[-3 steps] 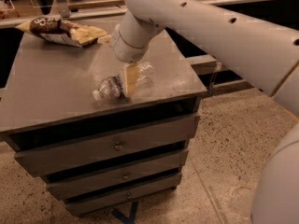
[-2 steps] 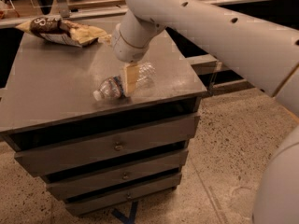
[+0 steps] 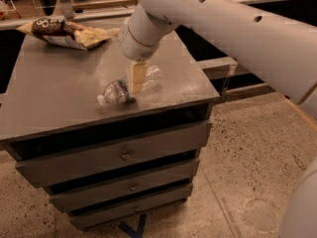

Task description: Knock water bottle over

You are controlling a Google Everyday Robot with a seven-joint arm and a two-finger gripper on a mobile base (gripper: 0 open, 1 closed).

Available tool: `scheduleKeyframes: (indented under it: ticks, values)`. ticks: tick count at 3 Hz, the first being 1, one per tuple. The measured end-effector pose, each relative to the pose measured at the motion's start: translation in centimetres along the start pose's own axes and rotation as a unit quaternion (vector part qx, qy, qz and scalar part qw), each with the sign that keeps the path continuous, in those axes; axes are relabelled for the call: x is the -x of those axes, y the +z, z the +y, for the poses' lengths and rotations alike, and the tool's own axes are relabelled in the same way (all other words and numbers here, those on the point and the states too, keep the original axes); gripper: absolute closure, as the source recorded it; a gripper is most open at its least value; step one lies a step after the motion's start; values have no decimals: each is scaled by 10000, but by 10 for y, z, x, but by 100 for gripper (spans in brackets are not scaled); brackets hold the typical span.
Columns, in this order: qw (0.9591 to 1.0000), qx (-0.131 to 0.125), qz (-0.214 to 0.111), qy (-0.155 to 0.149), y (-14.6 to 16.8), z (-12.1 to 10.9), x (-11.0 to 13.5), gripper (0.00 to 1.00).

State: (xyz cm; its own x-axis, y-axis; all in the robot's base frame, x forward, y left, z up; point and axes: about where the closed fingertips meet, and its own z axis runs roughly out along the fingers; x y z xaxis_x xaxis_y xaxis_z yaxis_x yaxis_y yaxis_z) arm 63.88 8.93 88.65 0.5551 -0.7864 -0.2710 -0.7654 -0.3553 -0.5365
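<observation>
Plastic water bottle (image 3: 115, 91) (lying flat) just behind the end effector (image 3: 135, 85).

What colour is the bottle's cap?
White cap, camera view; the bottle lies by the end effector.

The bottle (image 3: 117, 90) lies on its side, left of the frame's centre, near the front edge of the grey top (image 3: 59, 83); small, clear, ribbed plastic; its white cap points to the lower left, its base to the upper right; a white, red and blue label band wraps the half nearer the cap; the clear ribbed part shows beyond, toward the upper right; the gripper (image 3: 135, 83) hangs down in front of its middle, hiding that stretch of the body.
</observation>
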Motion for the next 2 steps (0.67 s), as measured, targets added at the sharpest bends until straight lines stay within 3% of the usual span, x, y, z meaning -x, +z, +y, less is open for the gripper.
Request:
scheduleKeyframes:
  ticks: [2]
  values:
    - [9999,-106,82,98,-29,-2,-7,0]
